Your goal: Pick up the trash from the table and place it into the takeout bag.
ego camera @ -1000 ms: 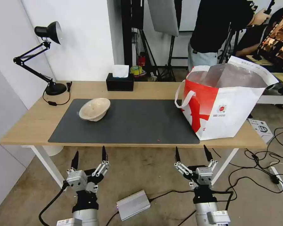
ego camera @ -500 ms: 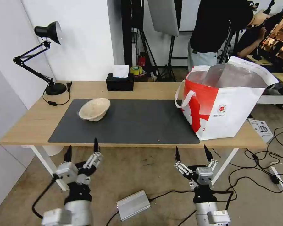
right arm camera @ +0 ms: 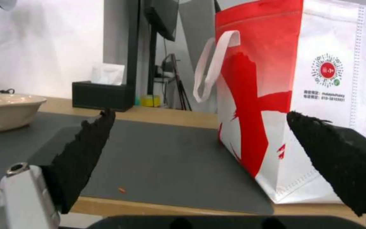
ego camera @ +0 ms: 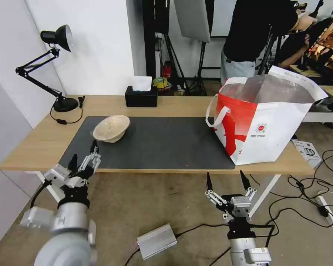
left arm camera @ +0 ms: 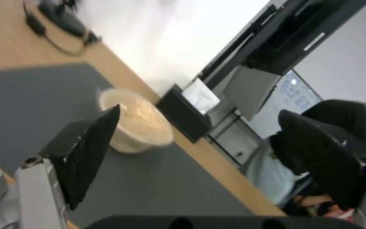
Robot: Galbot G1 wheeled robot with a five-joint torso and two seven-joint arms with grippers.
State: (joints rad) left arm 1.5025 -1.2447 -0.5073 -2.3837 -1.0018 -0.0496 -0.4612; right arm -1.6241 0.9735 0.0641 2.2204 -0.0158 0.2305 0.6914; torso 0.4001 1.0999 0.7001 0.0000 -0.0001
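Head view: the beige pulp bowl [ego camera: 111,128] is sitting on the dark mat [ego camera: 155,144] toward the left end of the table [ego camera: 37,142]; the left tool [ego camera: 83,159] is hovering at the mat's near-left corner, fingers spread wide and empty, pointing up and away toward the bowl; the bowl is lying just beyond and slightly to the right of it, near but not touching; the right tool [ego camera: 225,181] is hovering in front of the table's front edge, above table height, wide and empty, well apart from the bowl, so the left arm is clearly the nearer one; the takeout bag [ego camera: 264,125] is standing open at the right end of the table, far across the mat from the bowl.

Left wrist view: the pulp bowl [left arm camera: 140,122] is lying straight ahead between the spread fingers, partly behind one dark fingertip [left arm camera: 92,149]; it looks round, so I'm judging no long axis matters, only the rim; a black tissue box [left arm camera: 183,116] is sitting just beyond the bowl.

Right wrist view: the right tool's fingers are standing wide, nothing between them; the bag [right arm camera: 301,95] is rising just ahead across the table edge; the bowl [right arm camera: 7,111] is sitting far off on the mat.
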